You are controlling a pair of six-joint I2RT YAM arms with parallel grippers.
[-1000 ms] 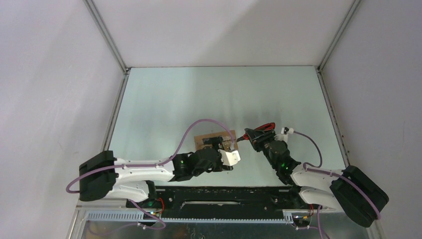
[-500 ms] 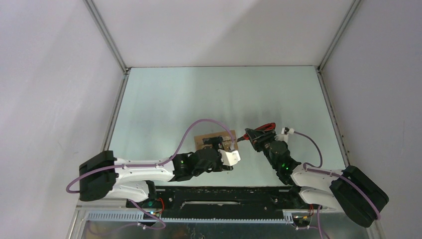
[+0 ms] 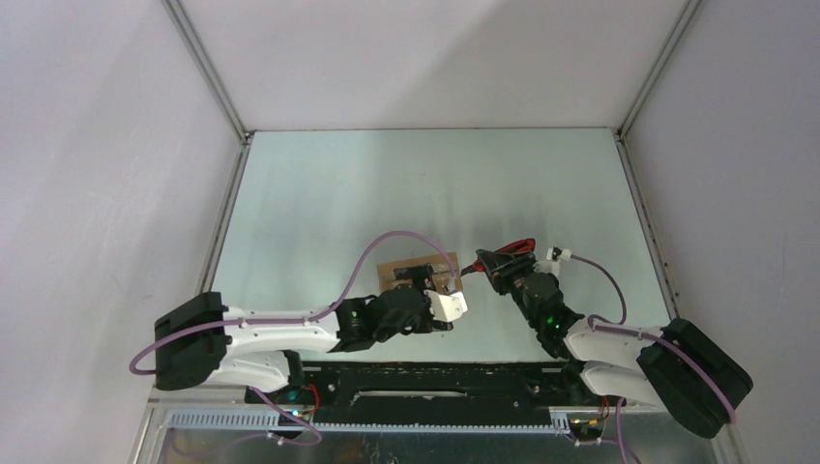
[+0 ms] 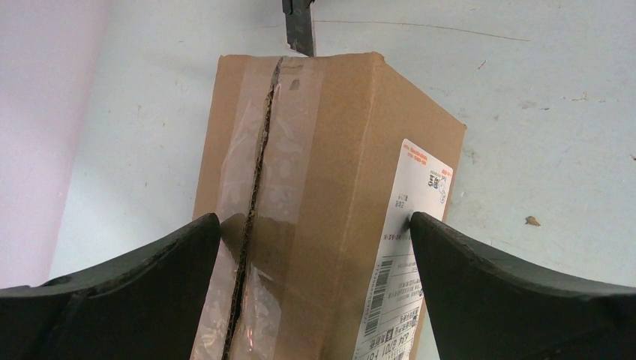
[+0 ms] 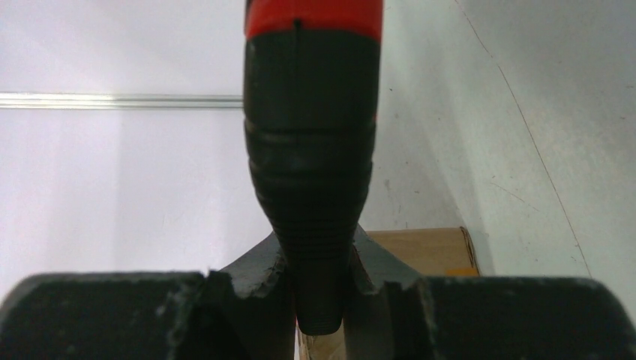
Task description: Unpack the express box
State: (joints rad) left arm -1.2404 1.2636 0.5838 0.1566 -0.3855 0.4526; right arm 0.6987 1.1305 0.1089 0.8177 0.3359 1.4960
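The express box (image 3: 416, 270), a brown carton, lies on the table between the two arms. In the left wrist view the box (image 4: 337, 150) shows a taped top seam that is slit open and a white label (image 4: 409, 255) on its right side. My left gripper (image 3: 432, 282) (image 4: 315, 225) is open at the box, one finger to each side. My right gripper (image 3: 499, 272) (image 5: 311, 300) is shut on the red-and-black utility knife (image 3: 511, 249) (image 5: 311, 150). The knife's blade tip (image 4: 299, 26) sits at the far end of the box's seam. The box's corner (image 5: 420, 251) shows behind the knife handle.
The pale green table (image 3: 425, 184) is walled by white panels at the back and on both sides, with metal rails (image 3: 208, 72) at the corners. Purple cables (image 3: 387, 242) loop over both arms.
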